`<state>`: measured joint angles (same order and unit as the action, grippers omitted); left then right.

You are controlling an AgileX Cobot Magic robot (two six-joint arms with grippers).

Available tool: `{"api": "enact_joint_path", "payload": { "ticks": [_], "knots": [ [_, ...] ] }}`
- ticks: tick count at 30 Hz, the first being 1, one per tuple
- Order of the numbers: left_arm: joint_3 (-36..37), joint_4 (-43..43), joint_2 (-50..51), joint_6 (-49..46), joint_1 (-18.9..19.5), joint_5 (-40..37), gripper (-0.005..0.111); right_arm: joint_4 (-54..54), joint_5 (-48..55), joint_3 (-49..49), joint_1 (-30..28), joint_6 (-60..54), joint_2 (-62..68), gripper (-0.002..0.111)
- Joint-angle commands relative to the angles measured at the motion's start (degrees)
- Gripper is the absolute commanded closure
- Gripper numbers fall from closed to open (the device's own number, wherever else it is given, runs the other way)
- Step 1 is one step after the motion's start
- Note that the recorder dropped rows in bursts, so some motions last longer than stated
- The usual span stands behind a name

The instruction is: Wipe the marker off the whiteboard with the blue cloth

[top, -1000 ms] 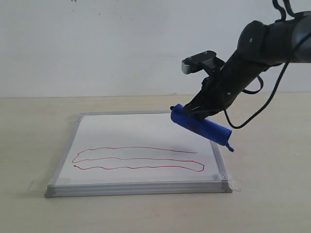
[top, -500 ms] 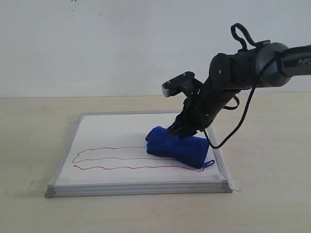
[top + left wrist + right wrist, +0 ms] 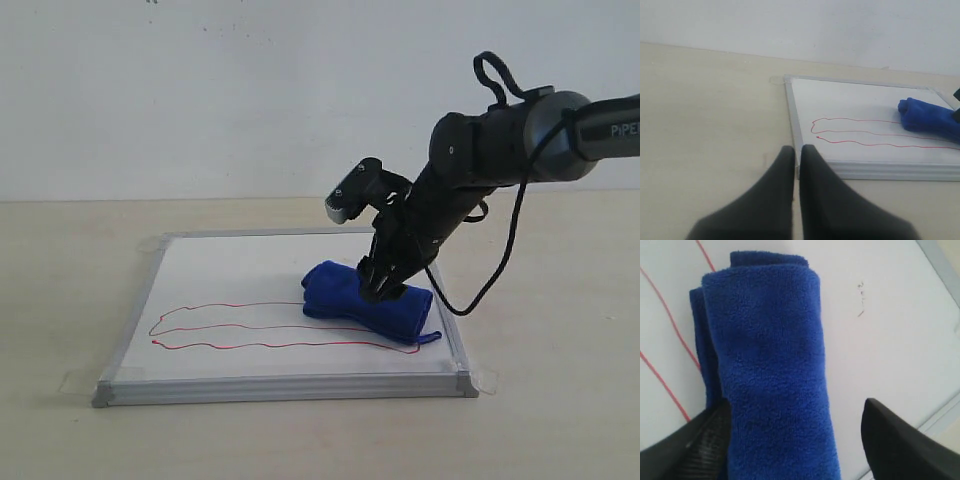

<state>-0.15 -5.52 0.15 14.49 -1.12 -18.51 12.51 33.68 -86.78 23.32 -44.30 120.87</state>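
The whiteboard lies flat on the table, and the red marker squiggle runs across its near half. On the board's right part rests the blue cloth, rolled up and covering the squiggle's right end. My right gripper reaches down over the cloth's middle. In the right wrist view the cloth sits between the fingers of the right gripper; one finger touches it and the other stands off with white board showing between, so the gripper is open. My left gripper is shut and empty, off the board's left corner.
A beige tabletop surrounds the board, with a white wall behind. Clear tape tabs hold the board's corners. The cloth's loop string trails toward the board's right frame. The right arm's cable hangs above the board's right edge.
The right arm brought the cloth down from the air onto the board's right part, over the line's right end. Since half a second ago the wrist has tilted; the cloth has stayed put.
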Motion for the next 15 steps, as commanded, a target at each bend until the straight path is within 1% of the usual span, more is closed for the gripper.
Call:
{"api": "enact_joint_path", "payload": {
  "ticks": [1,13,15],
  "knots": [
    [0.2,0.0,-0.1,0.6,-0.1,0.5,0.103,1.2,-5.0,-0.2,0.0,-2.6,1.2,0.039],
    [0.2,0.0,-0.1,0.6,-0.1,0.5,0.103,2.1,-9.9,-0.2,0.0,-3.1,5.7,0.040],
    [0.2,0.0,-0.1,0.6,-0.1,0.5,0.103,2.1,-9.9,-0.2,0.0,-3.1,5.9,0.042]
  ]
}}
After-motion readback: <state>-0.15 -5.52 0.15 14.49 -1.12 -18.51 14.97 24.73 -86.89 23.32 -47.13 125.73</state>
